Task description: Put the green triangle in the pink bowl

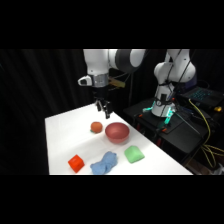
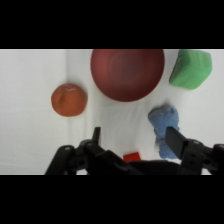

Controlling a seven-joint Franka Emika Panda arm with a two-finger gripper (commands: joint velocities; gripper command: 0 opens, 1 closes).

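The green triangle [image 1: 134,154] lies flat on the white table [image 1: 60,135], just beside the pink bowl [image 1: 117,132] on the bowl's near side, toward the table's right edge — close to the bowl's rim, though it does not touch. In the wrist view the green triangle [image 2: 190,68] sits just clear of the pink bowl [image 2: 127,73] at the picture's upper right, nothing lying on it. The bowl itself is bare inside.

The gripper [image 1: 103,108] hangs above the table on the bowl's far side, well apart from the triangle, so the step in hand looks to be the approach. Its fingers stand spread wide in the wrist view, with table and clutter showing between them, and they hold nothing.

To do this well, the gripper [image 2: 135,140] should travel over the bowl rather than around it, staying high until it is past the rim, then come down squarely over the wedge. The block's closeness to the bowl is the awkward part — better to set the fingers across the triangle along the line of the rim, so that neither finger has to drop into the narrow space between the two.

The blue cloth-like lump [image 1: 104,163] lies near the triangle, farther from the bowl, and a finger sweeping wide could snag it. The orange-brown ball [image 1: 96,127] just beside the bowl and the red-orange block [image 1: 76,163] beyond the lump are out of the way.
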